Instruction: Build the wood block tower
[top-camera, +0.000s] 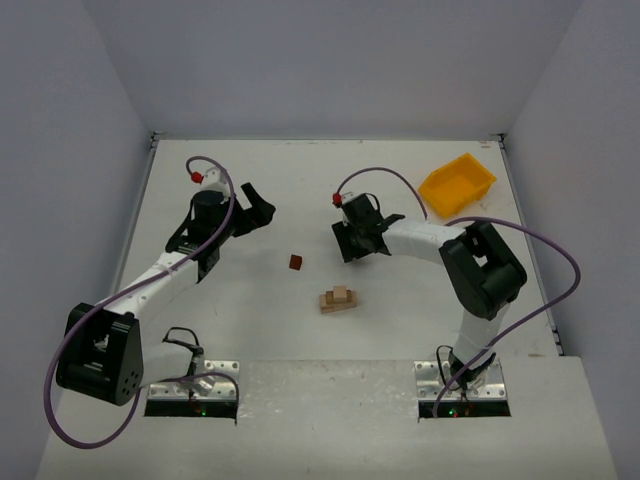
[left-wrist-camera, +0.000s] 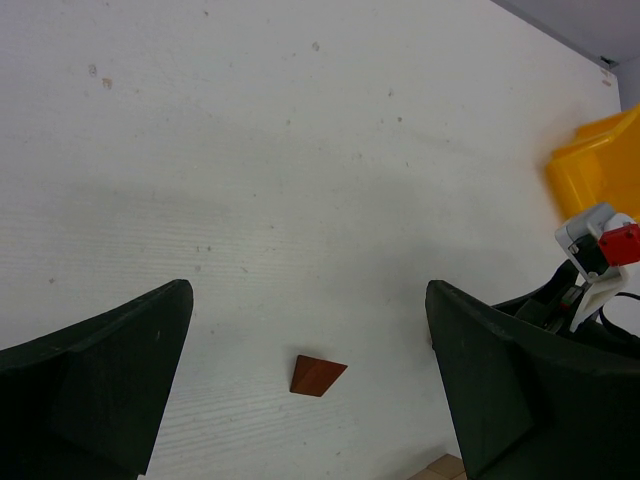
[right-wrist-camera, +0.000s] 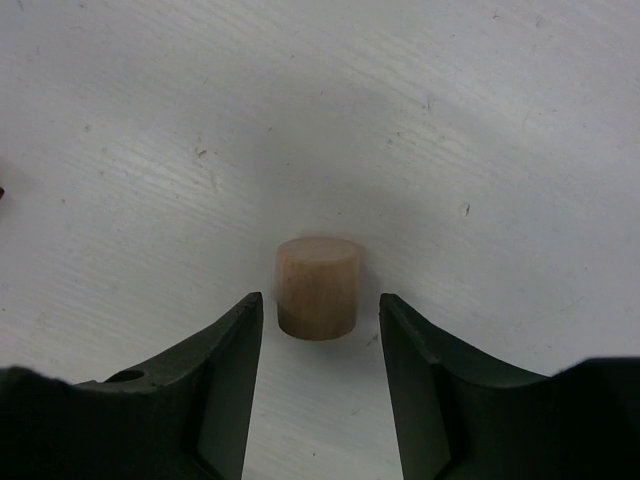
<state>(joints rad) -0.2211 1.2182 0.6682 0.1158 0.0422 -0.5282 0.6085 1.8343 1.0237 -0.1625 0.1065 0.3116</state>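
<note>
While lying on its side, pale tan wooden cylinder (right-wrist-camera: 317, 288)

A little pile of blocks (top-camera: 339, 298) sits on the white table (top-camera: 250, 330), near the middle. The blocks are pale tan wood. Long flat ones lie at the bottom and a small one sits on top. The pile is low.

A small dark red-brown block (top-camera: 296, 262) lies alone on the table. From above it is up and to the left of the pile, near it but not touching.

A short round block (right-wrist-camera: 317, 288) of pale wood lies on its side, round side up. It is between the two black fingers of the right gripper (right-wrist-camera: 320, 300), with a thin gap on each side.
</note>
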